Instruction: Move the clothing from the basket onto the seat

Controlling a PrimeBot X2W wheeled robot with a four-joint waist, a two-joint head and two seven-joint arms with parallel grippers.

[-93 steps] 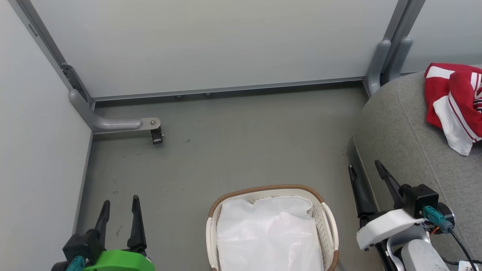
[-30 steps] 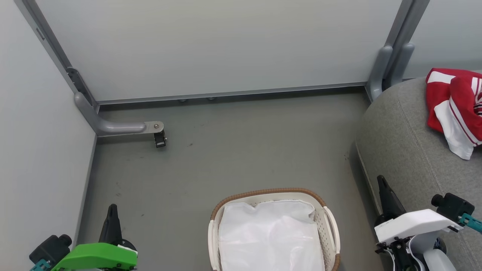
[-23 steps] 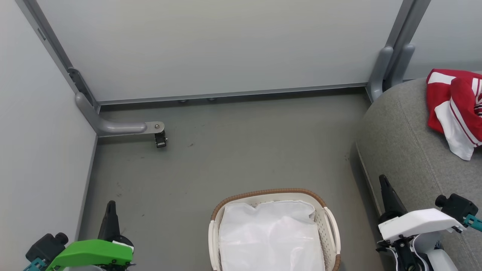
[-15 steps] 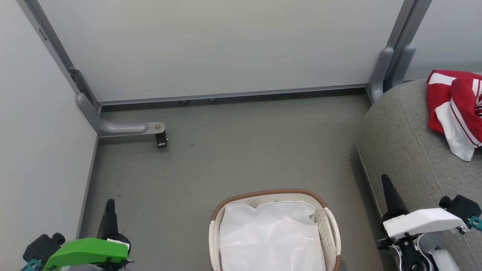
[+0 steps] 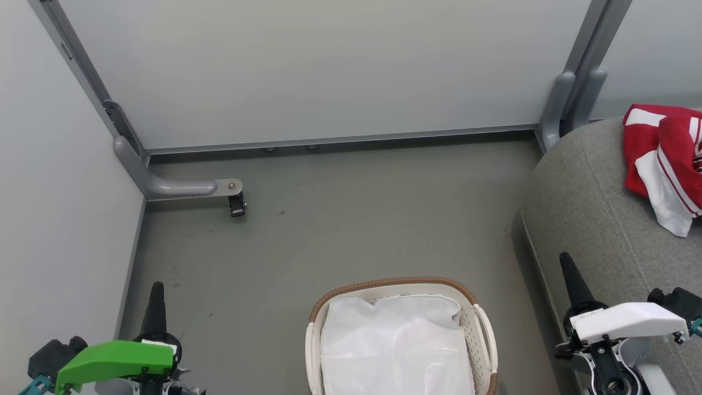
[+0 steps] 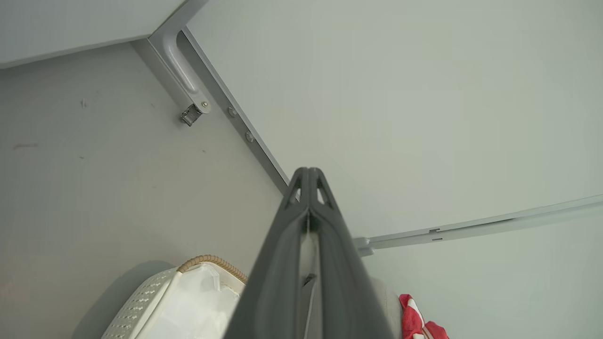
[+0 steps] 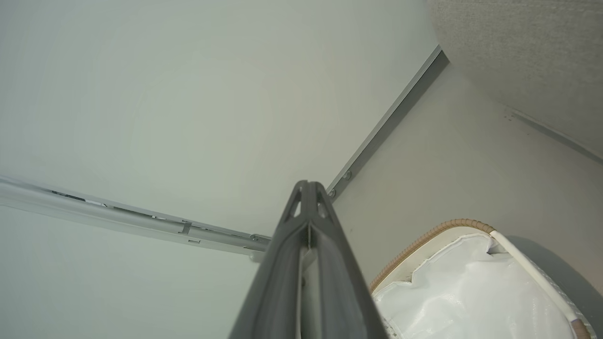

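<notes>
grey fabric seat [image 5: 592, 208] takes up the right side. cream basket [image 5: 384, 283] with brown rim sits on the floor at bottom centre, just left of the seat, white liner sheet [image 5: 395, 345] inside. red-and-white clothing [image 5: 658, 148] lies crumpled on the seat, well apart from the basket. left gripper [image 5: 157, 291] low left, fingers pressed together, empty. right gripper [image 5: 565, 262] by the seat edge, fingers together, empty.

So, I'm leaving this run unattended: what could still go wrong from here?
The clothing lies heaped near the seat's rounded edge, a white flap drooping; it might slide off. The white liner sheet in the basket could be mistaken for a garment. The shut right gripper stands close beside the seat and may brush it.
</notes>
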